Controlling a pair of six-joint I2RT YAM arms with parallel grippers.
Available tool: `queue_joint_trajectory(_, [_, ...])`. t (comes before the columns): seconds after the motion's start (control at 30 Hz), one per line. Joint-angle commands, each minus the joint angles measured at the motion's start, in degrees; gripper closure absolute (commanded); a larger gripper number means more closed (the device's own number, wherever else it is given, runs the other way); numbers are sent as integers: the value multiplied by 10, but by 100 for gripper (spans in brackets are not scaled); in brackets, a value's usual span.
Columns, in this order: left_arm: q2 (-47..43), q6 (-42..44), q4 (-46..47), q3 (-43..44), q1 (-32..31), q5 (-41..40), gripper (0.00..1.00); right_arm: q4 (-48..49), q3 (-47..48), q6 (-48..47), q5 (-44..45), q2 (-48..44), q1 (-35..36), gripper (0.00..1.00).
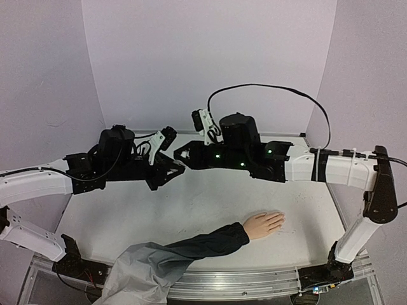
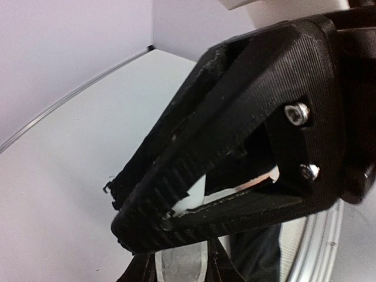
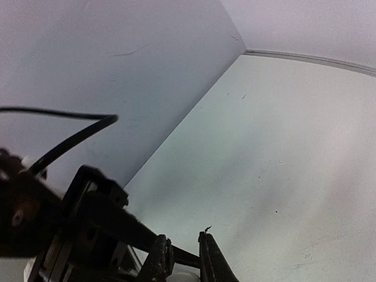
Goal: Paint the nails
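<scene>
The pale peach mannequin hand (image 1: 264, 223) lies palm down at the front right of the table (image 1: 210, 203), its dark navy sleeve (image 1: 197, 244) running to the near edge. Its nails are too small to make out. Both grippers meet in the air over the table's back middle, well away from the hand. My left gripper (image 1: 178, 170) (image 2: 179, 261) is shut on a small clear whitish bottle (image 2: 179, 267). My right gripper (image 1: 180, 154) (image 2: 141, 220) (image 3: 183, 247) is shut on the bottle's white top (image 2: 197, 194) (image 3: 187, 275).
A grey cloth (image 1: 143, 273) covers the lower sleeve and hangs over the front edge. A black cable (image 1: 273, 89) loops above the right arm. Lilac walls (image 1: 210, 57) close the table in at the back and on both sides.
</scene>
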Motion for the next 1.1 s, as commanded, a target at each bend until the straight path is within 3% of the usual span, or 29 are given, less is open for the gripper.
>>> queue_joint_trajectory(0.0, [-16,-32,68,49,-3,303,100,133,-56,-142,-292,-77,-7,100])
queue_joint_trajectory(0.07, [-5,-44,83,68,-3,407,100,177,-74,-174,-480,-90,-7,100])
queue_joint_trajectory(0.1, [0,-50,87,82,-3,439,100,183,-77,-176,-524,-92,-7,100])
queue_joint_trajectory(0.27, [1,-56,96,101,-3,433,100,183,-104,-191,-543,-107,-8,100])
queue_joint_trajectory(0.37, [0,-55,98,97,-3,372,100,183,-116,-199,-498,-121,-9,100])
queue_joint_trajectory(0.47, [-2,-64,99,87,-3,278,100,182,-135,-194,-396,-144,-16,100])
queue_joint_trajectory(0.6, [-13,-73,95,62,-3,75,100,150,-150,-173,-215,-167,-23,50])
queue_joint_trajectory(0.67, [-21,-63,85,49,-3,-21,100,107,-135,-151,-151,-166,-23,35])
queue_joint_trajectory(0.73, [-30,-45,67,42,-3,-94,100,69,-111,-125,-113,-159,-23,28])
queue_joint_trajectory(0.9, [-44,-10,56,25,-3,-139,100,38,-63,-49,-76,-123,-21,26])
queue_joint_trajectory(1.07, [-40,4,55,20,-3,-154,100,34,-2,-12,-40,-66,-8,40])
